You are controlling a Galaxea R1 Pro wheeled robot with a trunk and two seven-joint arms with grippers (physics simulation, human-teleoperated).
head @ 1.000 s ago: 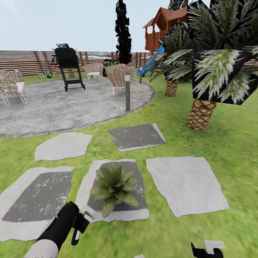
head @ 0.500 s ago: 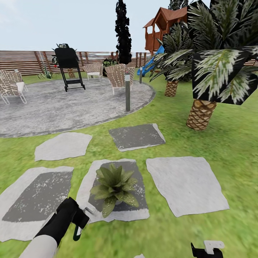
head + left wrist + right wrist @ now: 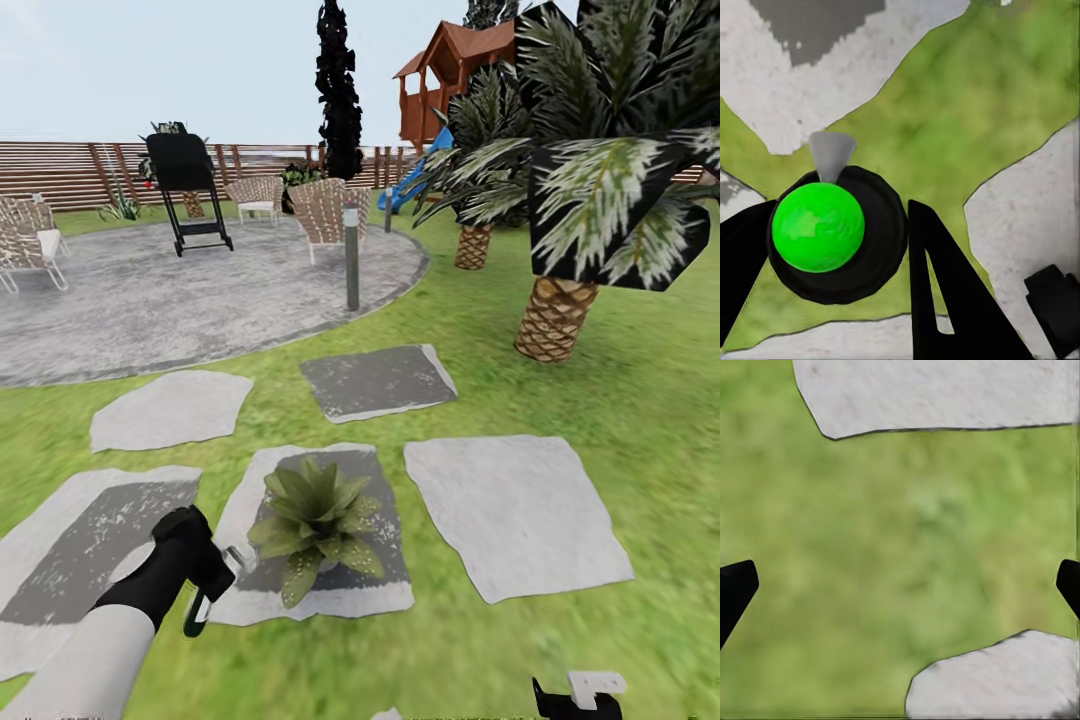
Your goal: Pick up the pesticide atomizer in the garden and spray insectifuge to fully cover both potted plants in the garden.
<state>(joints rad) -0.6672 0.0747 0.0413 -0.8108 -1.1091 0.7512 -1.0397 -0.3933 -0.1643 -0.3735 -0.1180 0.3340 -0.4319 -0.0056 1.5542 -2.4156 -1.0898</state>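
L gripper [image 3: 205,580] clamped on pesticide atomizer [image 3: 197,612], now raised and nearer potted plant [image 3: 315,518] than 1 s ago; nozzle end close to leaves, so prob. lining up to spray. Seen close in L wrist view: atomizer's green end and grey tip, between fingers. R gripper [image 3: 900,585] spread wide, empty, over lawn [image 3: 907,532].

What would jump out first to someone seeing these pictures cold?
Probably the speckled potted plant sitting on a grey stepping stone in the near lawn, with the left gripper right beside it, jaws shut on the pesticide atomizer. Next, the big palm looming at upper right, and the round paved patio behind.
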